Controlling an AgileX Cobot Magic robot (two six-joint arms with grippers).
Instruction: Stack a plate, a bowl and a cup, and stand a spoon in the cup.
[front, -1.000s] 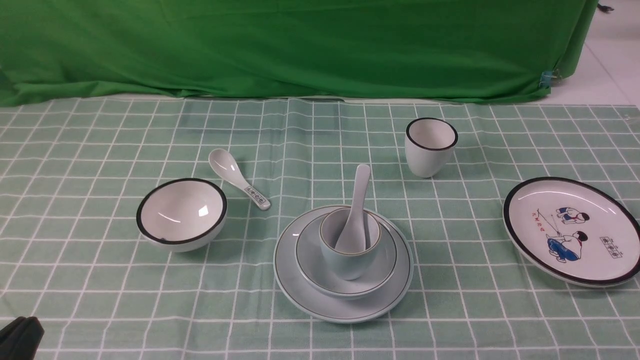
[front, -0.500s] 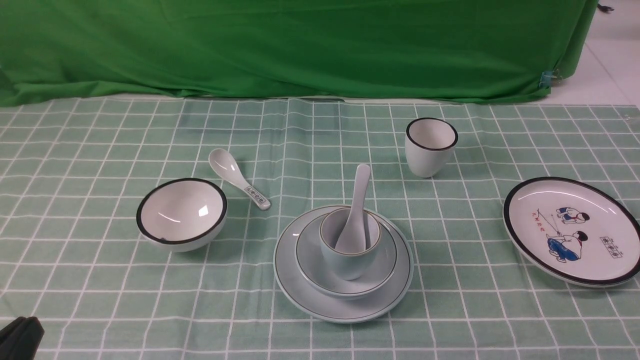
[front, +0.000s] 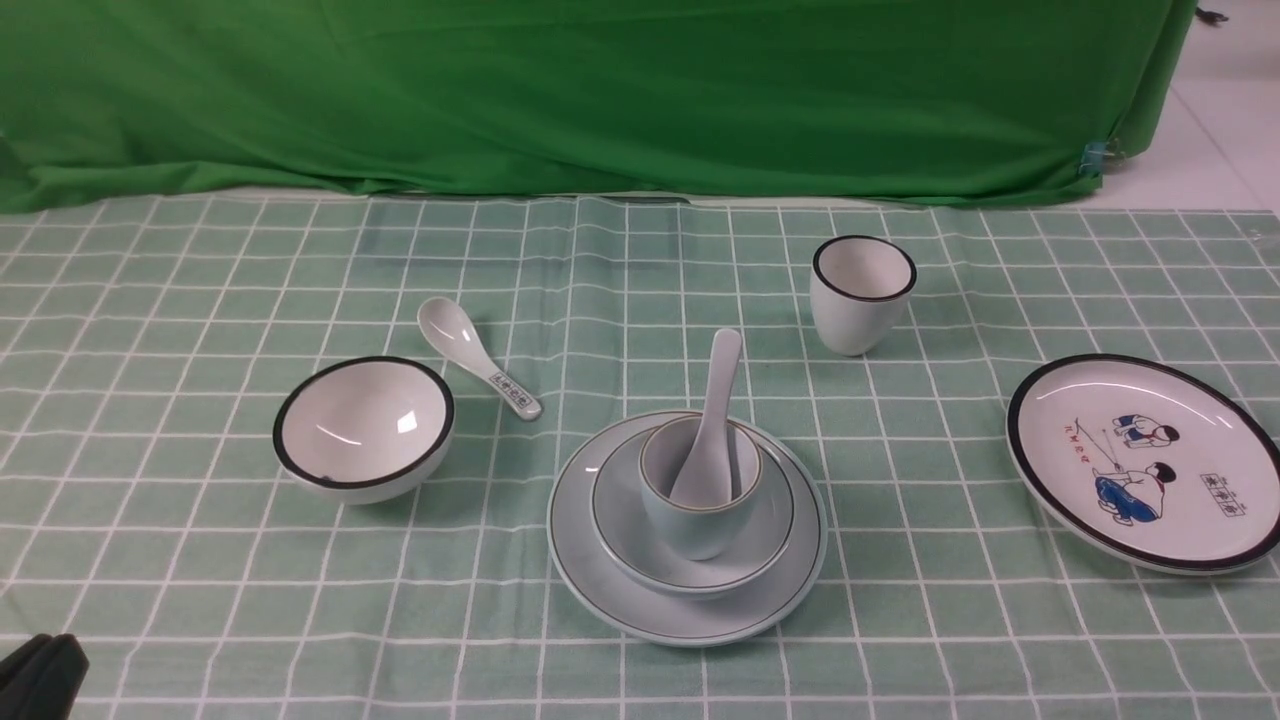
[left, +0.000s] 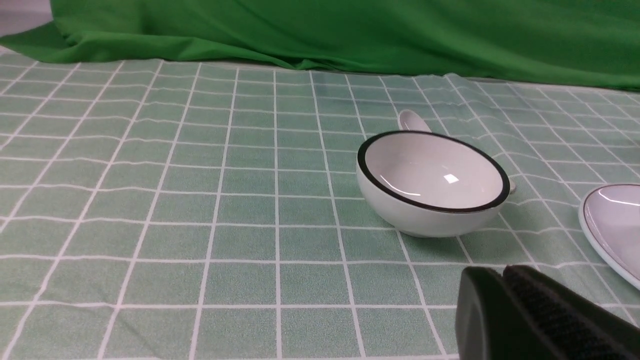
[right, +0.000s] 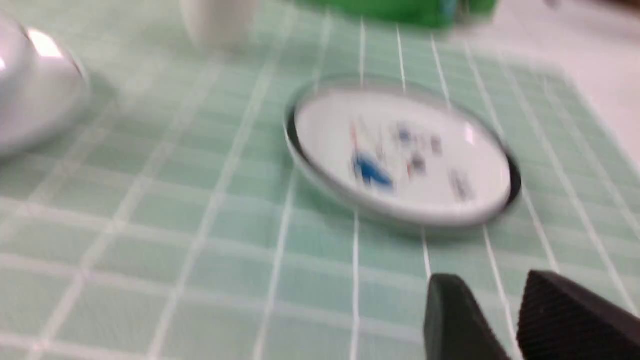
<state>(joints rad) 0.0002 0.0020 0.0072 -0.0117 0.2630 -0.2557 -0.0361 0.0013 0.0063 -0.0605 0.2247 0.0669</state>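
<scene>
Left fingers (left: 505, 280) pressed together above the table near the black-rimmed bowl (left: 432, 182).

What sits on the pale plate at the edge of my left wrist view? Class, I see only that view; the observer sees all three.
Observer: A pale bowl sits on that plate, with a cup in it.
Operator: Is a spoon in the cup?
Observer: Yes, a pale spoon stands in it, handle up.
Operator: And the right gripper?
Observer: The right gripper is open and empty, near a picture plate.
</scene>
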